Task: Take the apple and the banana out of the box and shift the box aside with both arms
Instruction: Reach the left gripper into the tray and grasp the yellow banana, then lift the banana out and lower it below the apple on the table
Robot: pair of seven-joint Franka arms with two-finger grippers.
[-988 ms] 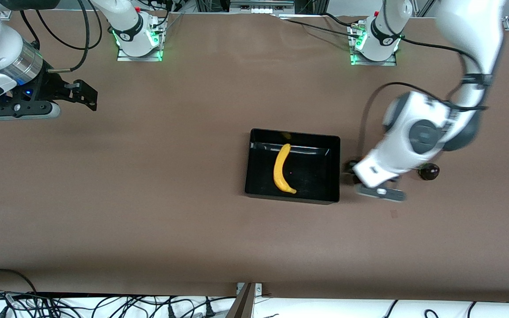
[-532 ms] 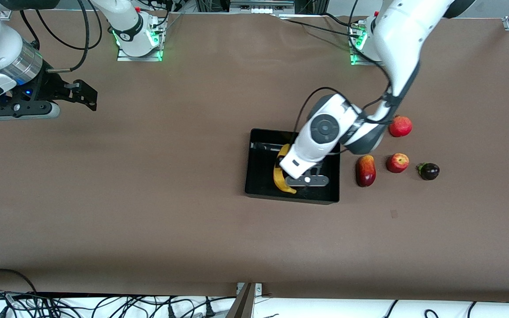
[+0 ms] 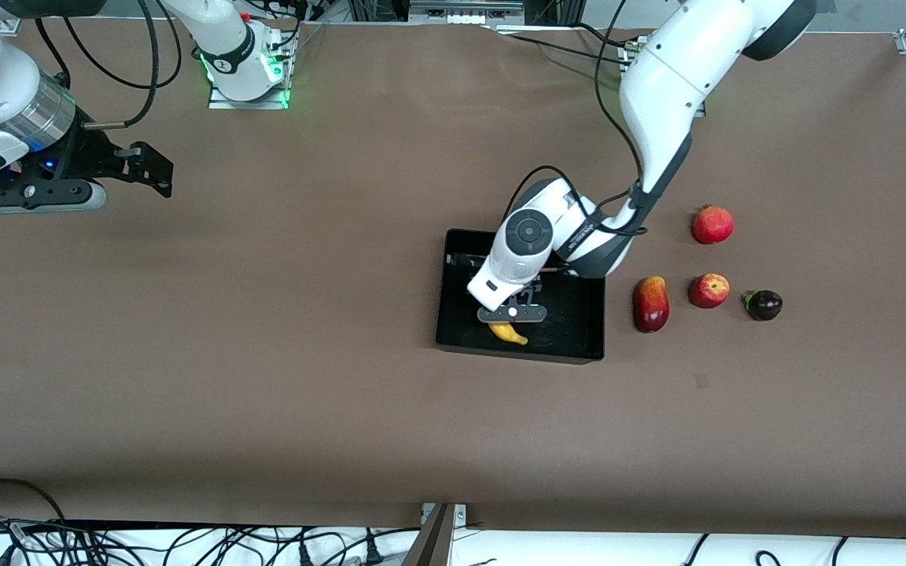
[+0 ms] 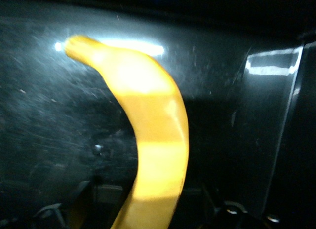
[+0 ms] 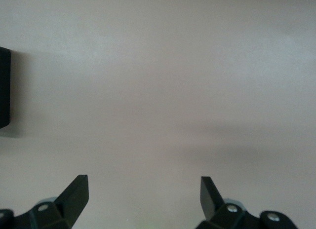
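Front view — left tool over banana.

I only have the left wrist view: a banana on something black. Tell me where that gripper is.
Observer: The left gripper hangs low over the banana, inside the black box.
Operator: Report the apple.
Observer: The apple lies on the table outside the box, toward the left arm's end, beside a mango.
Operator: Now the right arm.
Observer: It waits; the right gripper hangs open over the table at the right arm's end.
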